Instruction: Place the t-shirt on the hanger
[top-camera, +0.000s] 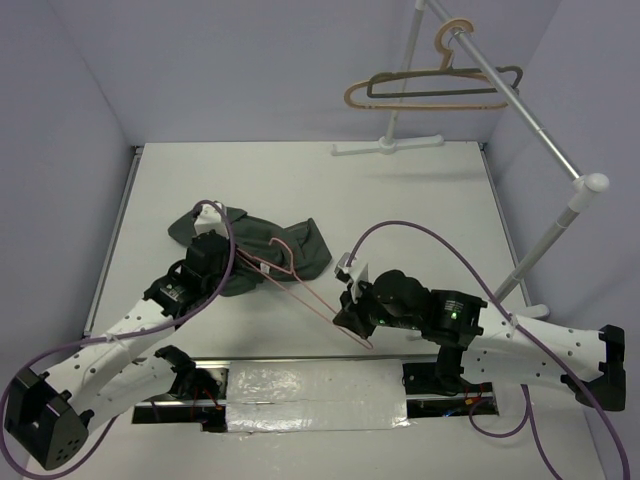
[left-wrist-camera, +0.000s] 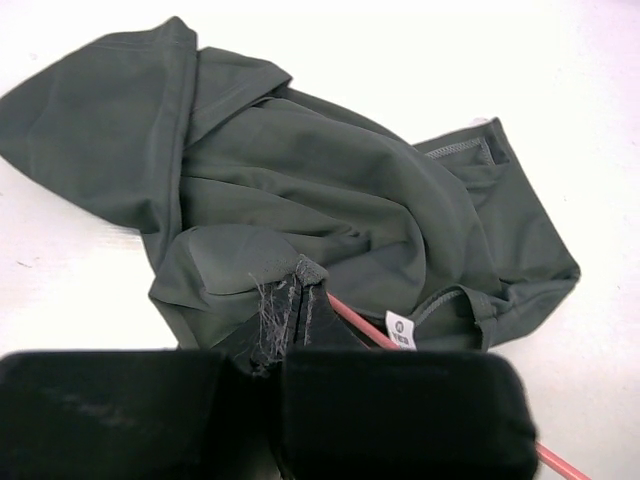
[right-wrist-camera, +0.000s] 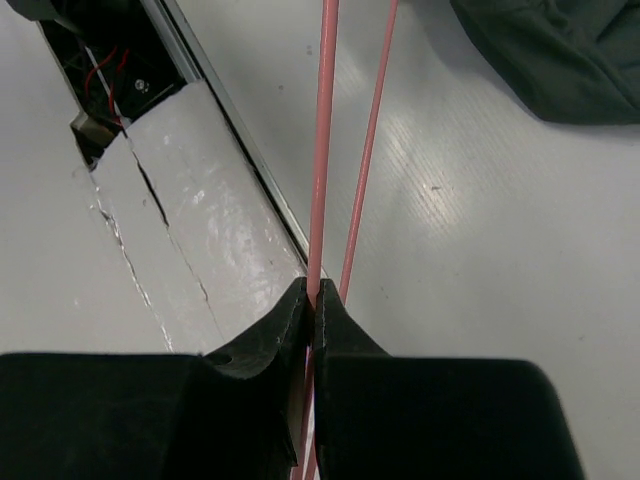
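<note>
Close to the near edge of the table (top-camera: 420, 200), the right gripper (right-wrist-camera: 313, 300) is pinching the thin pink hanger (right-wrist-camera: 326, 150), fingers pressed together on its wire. The hanger is running far and left to the crumpled dark t-shirt (left-wrist-camera: 330, 190). There the left gripper (left-wrist-camera: 290, 300) is squeezing a fold of fabric.

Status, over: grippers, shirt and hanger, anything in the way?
Left gripper shut on shirt fabric. Right gripper shut on pink hanger wire, far end over shirt. Nothing blocking; rack stands at back.
</note>
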